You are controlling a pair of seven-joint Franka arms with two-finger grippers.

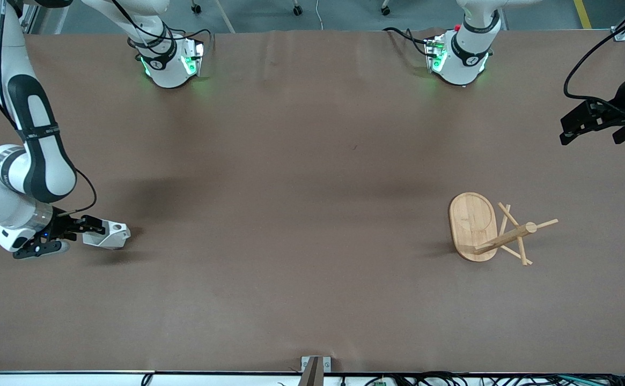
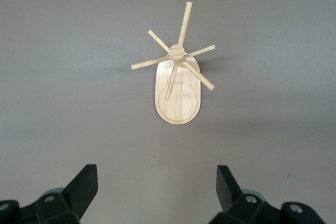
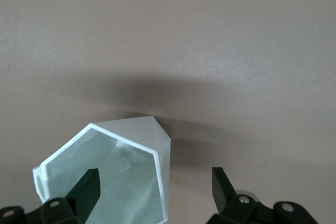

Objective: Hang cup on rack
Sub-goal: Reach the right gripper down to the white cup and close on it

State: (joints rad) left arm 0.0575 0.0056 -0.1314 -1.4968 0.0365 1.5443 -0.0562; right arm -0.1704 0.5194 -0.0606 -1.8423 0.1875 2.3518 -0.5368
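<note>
**Cup at R gripper, rack well off**

Right gripper is at the cup, fingers spread wide: one finger inside the rim, the other outside the wall, not yet closed. Cup sits at right arm's end, well apart from the rack. Rack stands upright at left arm's end. Left gripper waits high over the rack, open wide. R arm is nearer the cup.
</note>
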